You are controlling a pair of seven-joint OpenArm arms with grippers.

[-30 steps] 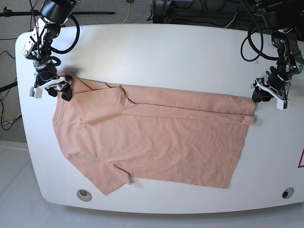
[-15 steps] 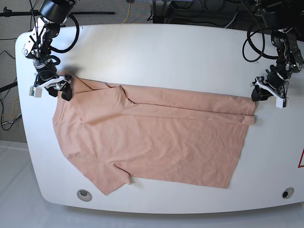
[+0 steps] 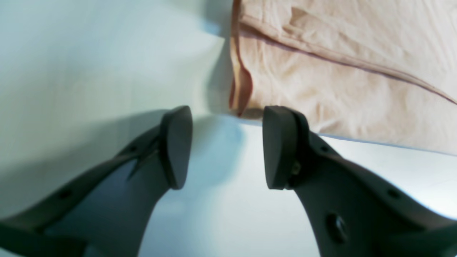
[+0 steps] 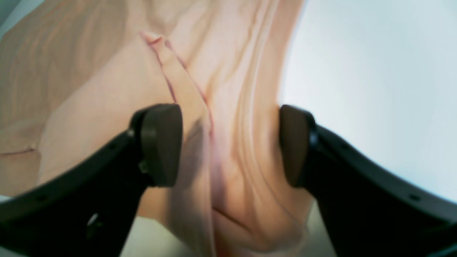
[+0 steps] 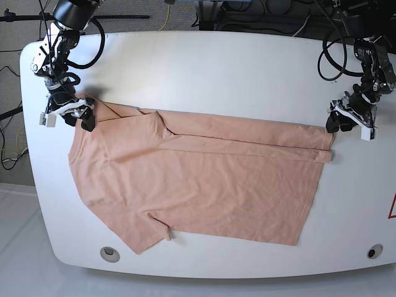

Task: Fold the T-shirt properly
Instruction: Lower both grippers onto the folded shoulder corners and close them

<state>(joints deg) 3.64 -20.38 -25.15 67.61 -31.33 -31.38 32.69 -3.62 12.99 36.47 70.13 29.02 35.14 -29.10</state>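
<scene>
T-shirt: the salmon-pink T-shirt [image 5: 198, 179] lies flat on the white table [image 5: 216, 68], spread across its middle and near half, with its neck end at the left of the base view and its hem at the right.
Fold: the far edge is turned over toward the near side, making a long band with a visible seam line that runs from the left shoulder area to the right hem corner.
Sleeve: one short sleeve points toward the near edge of the table, near a round grey fitting [image 5: 109, 253] set into the tabletop.
Left gripper: the left gripper [image 3: 223, 146] is at the right of the base view, beside the far right corner of the shirt. Its dark jaws stand apart with only bare table between them; the folded hem corner [image 3: 241, 91] lies just beyond the fingertips, not pinched. Released.
Right gripper: the right gripper [image 4: 230, 142] is at the far left corner of the shirt. Its jaws are spread wide, with rumpled cloth lying in the gap between them but not squeezed. Released.
Surroundings: black cables [image 5: 334, 55] loop behind the table's far right corner.
</scene>
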